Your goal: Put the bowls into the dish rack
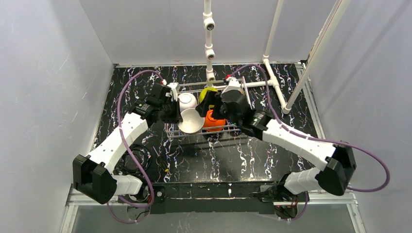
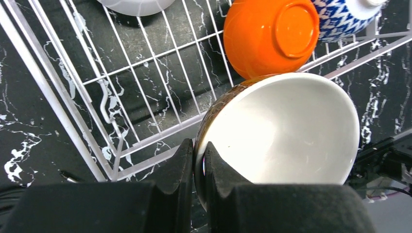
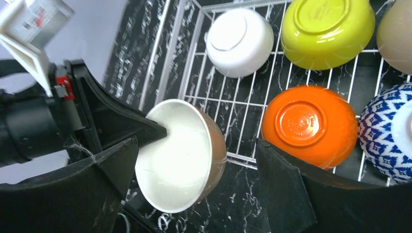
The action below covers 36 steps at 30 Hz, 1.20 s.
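Five bowls are already in the rack point(image 3: 233, 111), all upside down. In the right wrist view the white bowl point(image 3: 239, 41) sits at the top middle, and the yellow-green bowl point(image 3: 328, 31) is next to it. The tan bowl point(image 3: 396, 34) is at the top right edge. The orange bowl point(image 3: 308, 124) is at the middle right, and the blue-and-white bowl point(image 3: 386, 133) is at the far right. Only the brown bowl point(image 3: 180, 155) is left. It is white inside and tipped on its side. It is at the lower left corner of the rack, just beside the orange bowl and over the rack's edge wire. I cannot tell if it touches the wire yet. The left fingers point(image 2: 187, 160) are pinched tight on its rim, one inside and one outside. The right fingers point(image 3: 286, 184) are spread wide with nothing in them, up above the rack and the dark counter point(image 3: 243, 204). I think the job is almost done. This last bowl needs to be set down and let go.
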{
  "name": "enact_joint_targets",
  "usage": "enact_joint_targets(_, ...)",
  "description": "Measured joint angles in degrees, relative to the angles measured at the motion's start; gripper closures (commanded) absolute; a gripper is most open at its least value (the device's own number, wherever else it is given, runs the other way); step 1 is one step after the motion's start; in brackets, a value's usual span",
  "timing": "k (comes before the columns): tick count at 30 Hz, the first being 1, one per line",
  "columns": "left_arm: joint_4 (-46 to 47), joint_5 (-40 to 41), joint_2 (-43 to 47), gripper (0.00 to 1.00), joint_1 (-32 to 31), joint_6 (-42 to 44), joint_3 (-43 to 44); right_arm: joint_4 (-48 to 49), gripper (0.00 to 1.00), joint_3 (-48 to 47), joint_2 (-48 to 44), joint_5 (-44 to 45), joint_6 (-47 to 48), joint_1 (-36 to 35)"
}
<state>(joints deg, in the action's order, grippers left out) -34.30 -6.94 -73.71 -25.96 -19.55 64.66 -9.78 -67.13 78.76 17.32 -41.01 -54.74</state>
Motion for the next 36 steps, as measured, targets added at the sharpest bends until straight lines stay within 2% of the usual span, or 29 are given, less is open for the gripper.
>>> enact_joint_targets(5, 0.33, -3.89, 0.13, 1.00, 1.29, -0.96, 1.51, 5.49, 0.01, 5.84, -5.42, -3.54, -4.15, 2.23)
enact_joint_targets(15, 4.92, -17.31, 0.09, 1.00, 4.92, -3.82, 4.72, 13.88, 0.01, 14.62, -7.85, -9.25, -13.49, 3.06)
enact_joint_targets(24, 7.89, -25.68, -0.87, 1.00, 6.80, -6.14, 4.72, 21.44, 0.02, 16.35, -7.50, -14.40, -18.71, 5.05)
enact_joint_targets(27, 8.22, -26.97, -1.09, 1.00, 7.13, -6.60, 4.72, 23.28, 0.11, 16.35, -6.27, -16.48, -20.17, 5.66)
enact_joint_targets(31, 8.22, -27.17, -1.09, 1.00, 7.54, -6.64, 4.72, 24.94, 0.28, 16.35, -5.95, -17.99, -21.11, 5.66)
enact_joint_targets(33, 8.22, -27.50, -1.09, 1.00, 7.89, -6.58, 4.72, 25.75, 0.29, 16.35, -5.95, -18.32, -21.44, 5.66)
enact_joint_targets(36, 8.81, -28.44, -1.09, 1.00, 7.93, -6.47, 4.72, 26.49, 0.24, 16.57, -5.92, -18.58, -21.81, 6.34)
